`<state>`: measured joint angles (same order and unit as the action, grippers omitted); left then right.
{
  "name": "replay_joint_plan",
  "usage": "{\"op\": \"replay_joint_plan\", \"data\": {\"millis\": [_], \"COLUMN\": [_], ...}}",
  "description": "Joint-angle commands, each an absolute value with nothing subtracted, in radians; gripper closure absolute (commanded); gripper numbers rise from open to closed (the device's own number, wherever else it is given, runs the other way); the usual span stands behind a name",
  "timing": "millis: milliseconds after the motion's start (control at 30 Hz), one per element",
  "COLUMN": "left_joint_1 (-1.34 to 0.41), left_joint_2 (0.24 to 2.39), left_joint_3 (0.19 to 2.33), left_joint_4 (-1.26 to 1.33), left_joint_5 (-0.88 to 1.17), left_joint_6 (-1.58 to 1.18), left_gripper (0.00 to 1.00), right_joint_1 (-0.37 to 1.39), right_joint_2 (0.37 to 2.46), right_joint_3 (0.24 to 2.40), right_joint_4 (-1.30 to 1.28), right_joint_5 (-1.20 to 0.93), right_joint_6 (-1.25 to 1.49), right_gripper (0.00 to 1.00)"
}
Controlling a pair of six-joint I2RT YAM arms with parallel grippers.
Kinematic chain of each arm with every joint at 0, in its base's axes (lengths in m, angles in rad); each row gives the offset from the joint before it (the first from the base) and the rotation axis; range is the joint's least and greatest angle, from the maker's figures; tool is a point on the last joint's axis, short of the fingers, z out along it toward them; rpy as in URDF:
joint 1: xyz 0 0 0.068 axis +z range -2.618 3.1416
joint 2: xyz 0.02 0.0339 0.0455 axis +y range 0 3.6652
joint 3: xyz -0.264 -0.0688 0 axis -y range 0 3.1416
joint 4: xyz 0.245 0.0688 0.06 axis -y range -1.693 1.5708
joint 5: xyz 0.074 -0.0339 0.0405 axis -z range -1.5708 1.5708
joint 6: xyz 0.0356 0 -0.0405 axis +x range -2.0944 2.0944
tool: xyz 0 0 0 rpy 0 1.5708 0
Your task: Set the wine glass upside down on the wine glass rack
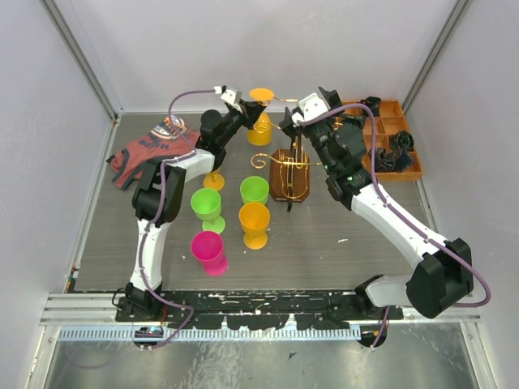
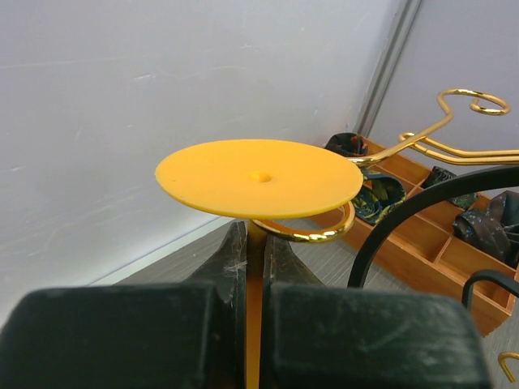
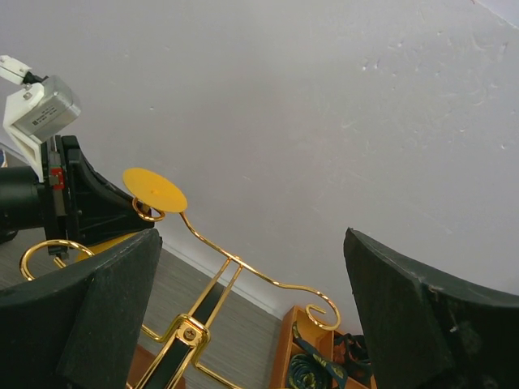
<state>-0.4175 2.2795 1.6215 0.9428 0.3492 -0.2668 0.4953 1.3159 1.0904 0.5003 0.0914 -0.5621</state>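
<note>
An orange wine glass [image 1: 260,121] hangs upside down, its flat foot [image 2: 259,177] on top. My left gripper [image 1: 242,111] is shut on its stem [image 2: 255,275]. A gold curled arm [image 2: 312,232] of the wine glass rack [image 1: 292,162] loops around the stem just under the foot. The rack stands on a copper-brown rectangular base [image 1: 289,185]. My right gripper [image 1: 297,128] is open at the rack's top, its fingers [image 3: 81,308] either side of the gold wire arms [image 3: 243,267] without touching them. The foot also shows in the right wrist view [image 3: 154,189].
Two green glasses [image 1: 206,205] [image 1: 254,190], an orange glass [image 1: 254,221] and a pink glass [image 1: 209,250] stand in front of the rack. A red cloth [image 1: 142,152] lies at the left. An orange-brown compartment tray [image 1: 392,108] with dark rolled items sits at the back right.
</note>
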Motion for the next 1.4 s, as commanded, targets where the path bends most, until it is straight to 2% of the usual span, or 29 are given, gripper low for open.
{"op": "replay_joint_plan", "data": {"millis": [0,267,433,567,700,800,1367], "left_joint_1": [-0.405,-0.406,-0.412,-0.422,-0.424,-0.424,-0.394], "left_joint_2": [2.197,2.162,2.184,2.193,2.183,2.157,1.841], "left_joint_3": [1.553,1.5,1.531,1.557,1.543,1.509,1.288], "left_joint_4": [0.98,1.022,1.037,1.009,1.0,1.0,0.801], "left_joint_5": [0.311,0.377,0.477,0.521,0.518,0.5,0.484], "left_joint_6": [-0.219,-0.226,-0.262,-0.264,-0.255,-0.23,-0.099], "left_gripper": [0.99,0.99,0.91,0.8,0.57,0.49,0.39], "right_joint_1": [0.492,0.492,0.492,0.492,0.492,0.492,0.491], "right_joint_2": [1.312,1.297,1.293,1.292,1.29,1.292,1.342], "right_joint_3": [1.131,1.117,1.108,1.103,1.098,1.098,1.193], "right_joint_4": [0.559,0.555,0.552,0.55,0.547,0.543,0.46], "right_joint_5": [0.083,0.086,0.094,0.095,0.097,0.097,0.139], "right_joint_6": [-0.534,-0.517,-0.516,-0.51,-0.508,-0.505,-0.408], "right_gripper": [0.0,0.0,0.0,0.0,0.0,0.0,0.0]}}
